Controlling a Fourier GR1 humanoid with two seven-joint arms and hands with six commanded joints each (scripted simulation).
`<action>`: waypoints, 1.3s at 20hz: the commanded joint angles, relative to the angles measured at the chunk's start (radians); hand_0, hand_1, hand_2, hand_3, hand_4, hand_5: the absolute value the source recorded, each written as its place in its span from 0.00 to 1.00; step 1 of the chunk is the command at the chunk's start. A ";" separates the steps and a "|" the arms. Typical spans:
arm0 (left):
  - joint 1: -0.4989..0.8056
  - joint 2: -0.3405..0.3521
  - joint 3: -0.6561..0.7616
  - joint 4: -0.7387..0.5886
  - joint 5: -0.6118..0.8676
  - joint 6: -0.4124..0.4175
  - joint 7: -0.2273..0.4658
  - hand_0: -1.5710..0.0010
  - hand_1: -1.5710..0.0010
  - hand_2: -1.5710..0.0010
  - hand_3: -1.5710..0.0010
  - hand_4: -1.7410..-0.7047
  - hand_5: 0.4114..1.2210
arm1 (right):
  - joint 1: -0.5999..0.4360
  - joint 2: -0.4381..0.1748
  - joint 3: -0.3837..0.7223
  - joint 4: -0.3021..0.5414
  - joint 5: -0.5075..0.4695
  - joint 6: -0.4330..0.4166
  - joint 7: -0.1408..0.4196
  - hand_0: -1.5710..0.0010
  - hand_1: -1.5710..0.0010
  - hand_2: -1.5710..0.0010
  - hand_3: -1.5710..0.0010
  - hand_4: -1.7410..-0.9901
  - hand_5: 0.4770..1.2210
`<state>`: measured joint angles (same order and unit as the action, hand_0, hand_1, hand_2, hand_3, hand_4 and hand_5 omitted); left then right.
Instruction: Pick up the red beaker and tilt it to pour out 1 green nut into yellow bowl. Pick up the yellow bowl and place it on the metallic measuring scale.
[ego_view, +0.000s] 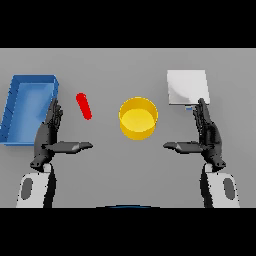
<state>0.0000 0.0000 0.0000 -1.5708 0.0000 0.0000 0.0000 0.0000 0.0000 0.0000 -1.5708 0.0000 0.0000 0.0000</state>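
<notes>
Okay, red beaker (84, 106) lies on grey table (125, 160), left of yellow bowl (138, 118), well apart from it. Looks small, stiff, light, likely slick; I judge pinch across mid-body best. Nut not visible from here. Left hand (51, 134) near beaker, fingers straight, thumb out, holding nothing. Right hand (206, 135) same, just below metallic scale (187, 87). Blue tray (10, 112) far left.

Matt grey surface (125, 170), glossy red beaker (84, 106), smooth plastic-looking yellow bowl (138, 118), pale brushed-metal scale (187, 87), smooth blue tray (30, 107) looked plastic
</notes>
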 joint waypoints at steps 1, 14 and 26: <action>0.002 0.002 0.001 -0.002 0.002 -0.001 -0.002 1.00 1.00 1.00 1.00 0.57 0.23 | 0.001 0.000 0.000 -0.001 0.000 -0.001 -0.001 1.00 1.00 1.00 1.00 0.76 0.16; 0.123 0.085 -0.088 -0.161 -0.099 -0.040 0.038 1.00 1.00 1.00 1.00 0.56 0.24 | 0.112 -0.065 0.116 -0.123 0.279 -0.088 -0.062 1.00 1.00 1.00 1.00 0.74 0.16; -0.139 0.064 -0.060 0.186 -0.171 -0.003 -0.023 1.00 1.00 1.00 1.00 0.48 0.29 | 0.121 -0.065 0.115 -0.135 0.229 -0.043 -0.102 1.00 1.00 1.00 1.00 0.61 0.21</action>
<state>-0.1399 0.0638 -0.0602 -1.3850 -0.1709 -0.0028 -0.0196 0.1211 -0.0645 0.1156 -1.7061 0.2287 -0.0422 -0.1040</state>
